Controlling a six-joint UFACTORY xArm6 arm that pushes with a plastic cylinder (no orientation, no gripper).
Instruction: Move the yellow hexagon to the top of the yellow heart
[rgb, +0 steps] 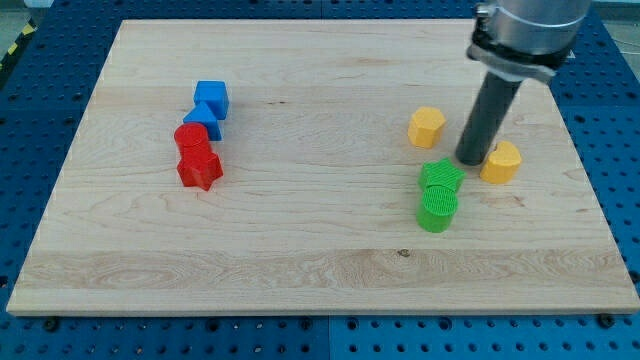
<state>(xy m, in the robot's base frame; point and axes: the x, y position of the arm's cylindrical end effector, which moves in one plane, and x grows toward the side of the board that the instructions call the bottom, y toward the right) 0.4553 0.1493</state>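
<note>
Camera view

Writing: no readable text, brand or label on any obj.

Arm: comes in from the view's top right; grey metal collar w/ dark clamp ring, then straight dark rod pointing down at the wooden board (300, 260), near vertical.

My tip (472, 160): at the board surface, in the gap betw. the two yellow blocks, just above the green pair.

Pincer state: rig has none, only the rod; tip holds nothing. Whether it touches a block – can't tell.

Yellow hexagon (426, 127): to the view's left of tip, slightly toward the view's top; near but apart from the rod.

Yellow heart (501, 162): just beside tip on the view's right, about level w/ it; contact w/ rod unclear.

Green star (441, 178): just below-left of tip, close.

Green cylinder (437, 211): further toward the view's bottom from tip, touching the green star.

Blue cube (212, 98): well apart, far to the view's left of tip, a bit higher up.

Blue block (203, 122): under the blue cube, touching it; shape unclear.

Red cylinder (192, 139): far left of tip, touching the blue block.

Red star (200, 168): far left, about level w/ tip, touching the red cylinder.

Surround: blue perforated base (40, 80) around the board.
</note>
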